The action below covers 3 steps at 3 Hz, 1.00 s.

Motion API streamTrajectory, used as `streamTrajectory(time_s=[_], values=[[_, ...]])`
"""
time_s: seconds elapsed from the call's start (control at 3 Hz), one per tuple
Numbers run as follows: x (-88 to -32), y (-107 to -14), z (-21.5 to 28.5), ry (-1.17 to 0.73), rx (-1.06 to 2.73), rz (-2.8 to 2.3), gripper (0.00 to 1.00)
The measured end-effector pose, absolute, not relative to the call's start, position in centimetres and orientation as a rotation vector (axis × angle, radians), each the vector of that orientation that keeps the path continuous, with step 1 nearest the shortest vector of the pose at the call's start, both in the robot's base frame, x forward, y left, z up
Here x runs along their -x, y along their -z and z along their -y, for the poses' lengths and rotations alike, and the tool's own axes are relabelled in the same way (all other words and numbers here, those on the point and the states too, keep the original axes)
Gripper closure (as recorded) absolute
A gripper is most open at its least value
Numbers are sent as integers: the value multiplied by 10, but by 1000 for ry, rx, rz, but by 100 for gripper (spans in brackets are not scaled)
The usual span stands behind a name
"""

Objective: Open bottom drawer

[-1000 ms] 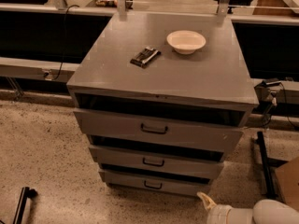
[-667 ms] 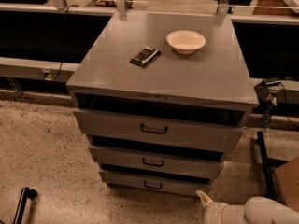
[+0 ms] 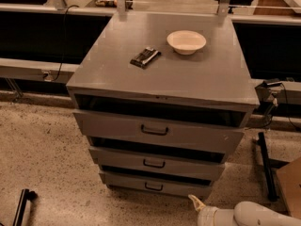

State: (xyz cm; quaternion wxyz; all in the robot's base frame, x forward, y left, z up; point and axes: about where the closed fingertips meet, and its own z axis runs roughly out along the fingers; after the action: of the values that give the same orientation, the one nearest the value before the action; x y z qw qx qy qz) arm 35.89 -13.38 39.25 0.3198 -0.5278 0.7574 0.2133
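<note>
A grey metal cabinet (image 3: 188, 79) stands in the middle with three drawers. The bottom drawer (image 3: 127, 181) is the lowest, with a low flat front and a small black loop handle (image 3: 154, 187). It looks shut or nearly so, with a dark gap above it. The middle drawer (image 3: 113, 157) and the top drawer (image 3: 197, 135) sit above it. My gripper (image 3: 194, 202) is at the bottom edge of the view, low on the floor side, to the right of and below the bottom drawer's handle, apart from it. Only a pale fingertip shows ahead of the white arm (image 3: 244, 215).
A white bowl (image 3: 186, 41) and a dark flat packet (image 3: 145, 57) lie on the cabinet top. A black stand leg (image 3: 265, 166) is on the floor to the right. A black object (image 3: 21, 206) lies at bottom left. Speckled floor (image 3: 42, 164) surrounds the cabinet.
My arm and gripper have shifted a little to the left along the bottom edge, closer to the cabinet's lower right corner. The drawers have not moved.
</note>
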Motion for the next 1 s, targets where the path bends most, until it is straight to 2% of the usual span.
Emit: streamTrajectory(time_s=[0.33,0.67,1.0], values=[[-361,-390,130,-539,1411,-1989,0],[-386,-358,117,-462,1473,-1932,0],[-409,-312,103,-462,1494,-1877,0]])
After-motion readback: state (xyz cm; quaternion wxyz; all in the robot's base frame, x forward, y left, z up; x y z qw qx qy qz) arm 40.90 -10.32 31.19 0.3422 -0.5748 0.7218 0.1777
